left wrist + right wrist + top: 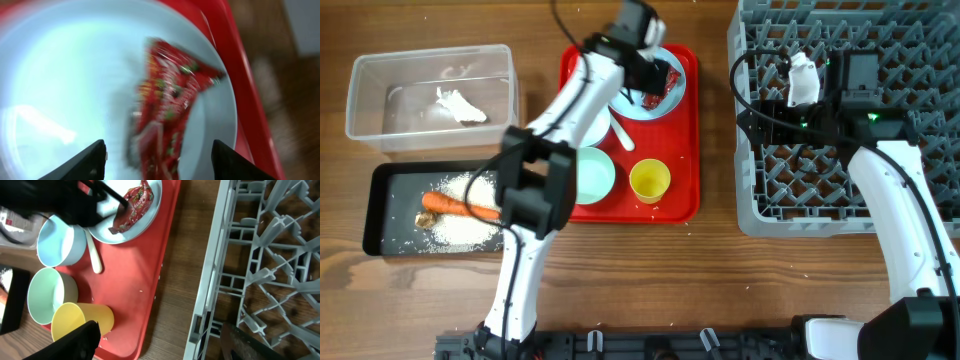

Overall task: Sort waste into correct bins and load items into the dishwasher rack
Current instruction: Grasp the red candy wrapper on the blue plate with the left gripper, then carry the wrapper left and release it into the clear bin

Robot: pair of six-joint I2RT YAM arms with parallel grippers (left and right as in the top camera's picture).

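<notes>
Wrapper (170, 105): lying on plate (60, 75), between left gripper's (159, 145) fingertips.
Left gripper: spread wide, holding nothing.
Right gripper (159, 330): spread wide, empty, above rack's (260, 255) edge.
Cup (82, 320): on tray (150, 280), off to right gripper's side.

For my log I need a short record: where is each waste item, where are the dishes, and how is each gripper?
carrot: in the black tray, with rice grains
wrapper: on the plate, on the red tray
white plastic piece: on the red tray beside the plate
bowls and yellow cup: on the red tray
dishwasher rack: no dishes visible
left gripper: open, over the wrapper
right gripper: open, empty, over the dishwasher rack
</notes>
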